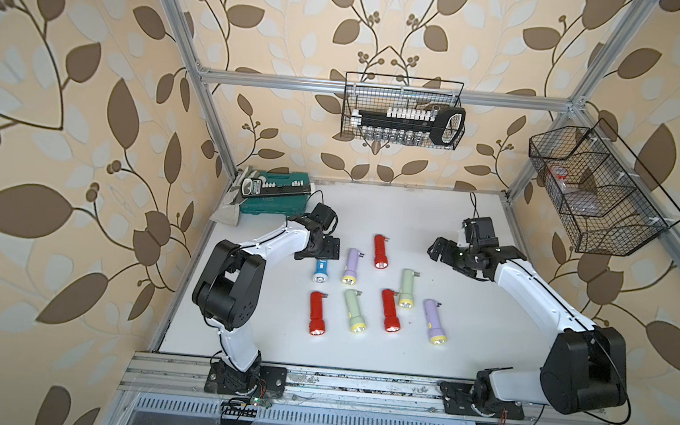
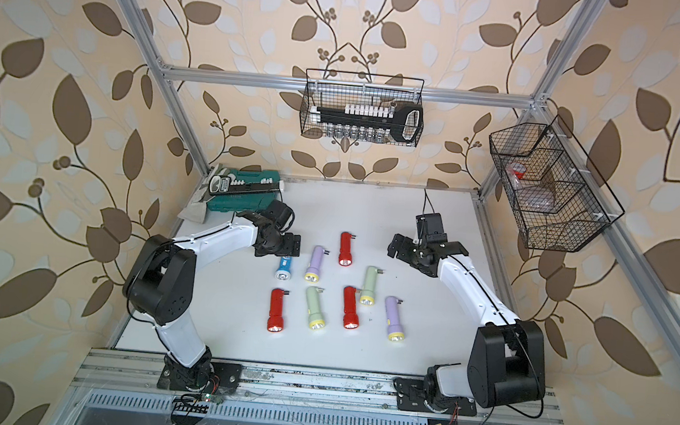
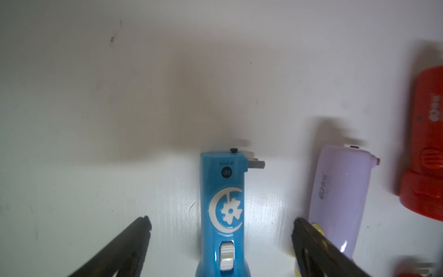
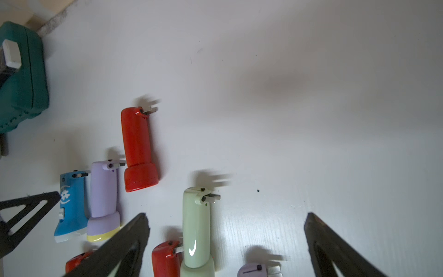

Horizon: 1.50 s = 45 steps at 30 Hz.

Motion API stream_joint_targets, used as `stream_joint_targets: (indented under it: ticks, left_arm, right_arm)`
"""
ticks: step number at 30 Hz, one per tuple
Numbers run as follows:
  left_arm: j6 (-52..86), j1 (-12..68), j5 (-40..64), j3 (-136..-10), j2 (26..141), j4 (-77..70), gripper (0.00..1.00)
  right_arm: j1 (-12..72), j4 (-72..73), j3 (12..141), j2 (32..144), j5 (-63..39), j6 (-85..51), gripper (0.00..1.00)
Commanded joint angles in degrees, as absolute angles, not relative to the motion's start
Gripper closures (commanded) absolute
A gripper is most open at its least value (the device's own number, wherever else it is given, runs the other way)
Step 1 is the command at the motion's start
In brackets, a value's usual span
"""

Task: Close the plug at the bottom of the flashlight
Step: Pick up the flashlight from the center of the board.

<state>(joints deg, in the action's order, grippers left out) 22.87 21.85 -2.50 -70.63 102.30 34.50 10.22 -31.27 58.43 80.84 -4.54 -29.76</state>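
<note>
The blue flashlight (image 3: 223, 215) lies flat a little left of the middle of the surface (image 1: 464, 348), with its lens toward the near edge and its base toward the far edge. Its plug (image 3: 256, 164) sticks out sideways from the base. I see the left pincer (image 3: 221, 223) wide, one finger on each side of the body, touching neither. A purple flashlight (image 3: 340, 196) lies just beside. The right pincer (image 4: 227, 217) is wide and holds nothing, raised nearer the right edge.

Blue flashlight (image 3: 223, 189), lens end beyond view edge
</note>
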Motion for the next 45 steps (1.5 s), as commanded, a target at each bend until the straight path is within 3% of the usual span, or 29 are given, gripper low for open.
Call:
stream_joint_targets:
  ticks: [1,8,18,28,32,38,45]
  left_arm:
    - [24.74,22.58,-2.11,-73.71,104.99,37.78,0.11]
    - [24.19,23.03,-4.05,-74.36,108.28,37.79,0.21]
    - [23.15,23.54,-5.13,-75.89,110.87,38.41,0.44]
    - [22.94,23.91,-5.89,-76.26,112.78,38.45,0.56]
    - [22.76,23.91,-6.03,-76.53,112.63,38.41,0.75]
    - [21.28,23.88,-7.07,-79.19,111.43,40.34,0.80]
    - [16.83,23.91,-1.51,-85.81,107.59,41.43,1.00]
  right_arm:
    - [11.75,-32.88,60.89,82.60,-4.54,-29.57,0.02]
    - [12.37,-32.49,62.30,85.41,-5.60,-30.39,0.02]
    - [12.53,-32.78,62.00,86.29,-5.01,-30.66,0.02]
    - [12.49,-33.39,62.06,85.57,-5.13,-30.25,0.02]
    - [12.53,-33.40,61.95,85.08,-5.21,-30.14,0.02]
    - [12.53,-32.87,62.64,84.99,-7.30,-28.63,0.02]
    - [12.54,-31.27,66.27,86.69,-11.14,-24.15,0.02]
